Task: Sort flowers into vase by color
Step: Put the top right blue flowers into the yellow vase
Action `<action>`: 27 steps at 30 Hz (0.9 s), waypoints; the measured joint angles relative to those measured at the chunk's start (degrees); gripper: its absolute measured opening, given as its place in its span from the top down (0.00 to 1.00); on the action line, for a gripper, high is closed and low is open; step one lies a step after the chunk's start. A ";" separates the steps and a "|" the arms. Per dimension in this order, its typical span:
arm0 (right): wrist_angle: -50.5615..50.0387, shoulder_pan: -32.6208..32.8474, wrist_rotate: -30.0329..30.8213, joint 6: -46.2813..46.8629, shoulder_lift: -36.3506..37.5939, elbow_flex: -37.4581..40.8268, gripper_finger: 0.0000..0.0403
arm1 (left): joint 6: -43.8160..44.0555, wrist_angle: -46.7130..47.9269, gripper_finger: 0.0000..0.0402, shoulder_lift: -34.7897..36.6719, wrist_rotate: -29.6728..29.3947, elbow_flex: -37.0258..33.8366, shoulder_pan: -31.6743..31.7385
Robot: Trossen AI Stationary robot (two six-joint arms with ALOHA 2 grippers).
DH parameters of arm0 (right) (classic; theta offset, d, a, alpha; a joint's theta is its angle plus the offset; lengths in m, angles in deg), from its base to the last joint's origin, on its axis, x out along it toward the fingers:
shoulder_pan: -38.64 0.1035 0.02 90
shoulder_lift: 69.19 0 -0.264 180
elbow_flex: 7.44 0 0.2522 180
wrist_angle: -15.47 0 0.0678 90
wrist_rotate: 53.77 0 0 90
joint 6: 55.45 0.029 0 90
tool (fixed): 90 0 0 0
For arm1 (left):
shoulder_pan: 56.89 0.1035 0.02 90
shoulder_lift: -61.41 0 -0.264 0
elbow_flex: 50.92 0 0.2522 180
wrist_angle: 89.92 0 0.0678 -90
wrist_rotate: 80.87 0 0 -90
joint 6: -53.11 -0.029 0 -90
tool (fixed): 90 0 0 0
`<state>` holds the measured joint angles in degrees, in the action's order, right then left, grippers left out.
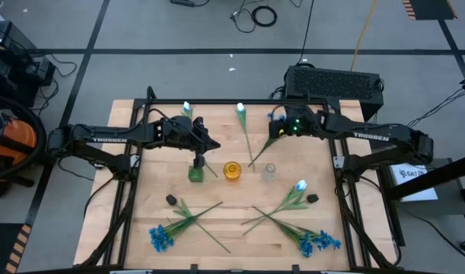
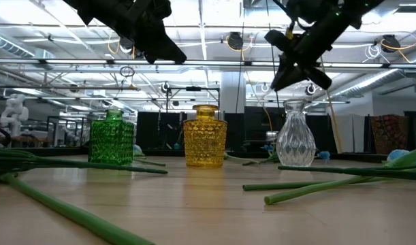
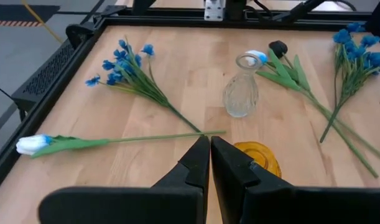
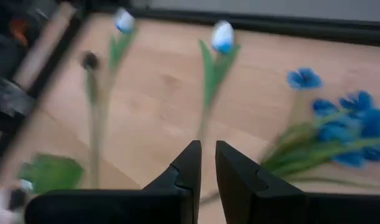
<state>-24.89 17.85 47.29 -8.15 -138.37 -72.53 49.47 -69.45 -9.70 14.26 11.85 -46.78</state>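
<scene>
Left gripper [image 3: 209, 163] clenched, right gripper [image 4: 204, 167] slightly open; both empty, raised above table [image 1: 240, 228]. Flowers [image 1: 171, 228] unsorted; vases [image 1: 231, 170] empty. Next: open, descend on stem

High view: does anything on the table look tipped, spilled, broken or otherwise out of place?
Nothing stands out. The green vase, yellow vase and clear vase stand upright in a row, all empty. The flowers lie loose on the wooden table, unsorted. Both grippers hang above, holding nothing.
</scene>
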 joint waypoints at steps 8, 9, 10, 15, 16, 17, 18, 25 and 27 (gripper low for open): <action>-1.91 0.35 7.99 0.47 -9.09 -1.38 0.89 | 0.28 0.04 0.94 0.00 -1.17 0.00 0.00; -1.84 0.31 8.23 1.22 -10.10 -1.38 0.87 | 0.28 0.08 0.94 0.00 -1.25 0.00 0.00; -1.86 0.41 8.41 1.97 -10.98 -1.36 0.86 | 0.28 0.16 0.94 0.00 -1.30 0.00 0.00; -0.39 1.46 8.34 3.20 -15.60 -1.31 0.76 | 0.26 0.23 0.94 0.00 -1.31 0.00 0.00; -0.18 1.66 8.36 3.66 -16.23 -1.29 0.73 | 0.26 0.22 0.94 0.00 -1.33 0.00 0.00; 0.15 1.89 8.39 4.26 -16.73 -1.29 0.70 | 0.28 0.22 0.94 0.00 -1.33 0.00 0.00; 0.11 2.12 8.51 4.95 -17.08 -1.29 0.67 | 0.26 0.23 0.94 0.00 -1.33 0.00 0.00; -4.54 4.18 12.55 15.03 -17.71 -1.27 0.49 | 0.28 0.26 0.94 0.00 -1.33 0.00 0.00; -6.67 4.77 13.19 18.68 -17.71 -1.27 0.45 | 0.28 0.29 0.94 0.00 -1.33 0.00 0.00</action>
<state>-31.56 22.61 60.48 10.53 -156.08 -73.80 49.75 -69.16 -9.70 12.93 11.85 -46.78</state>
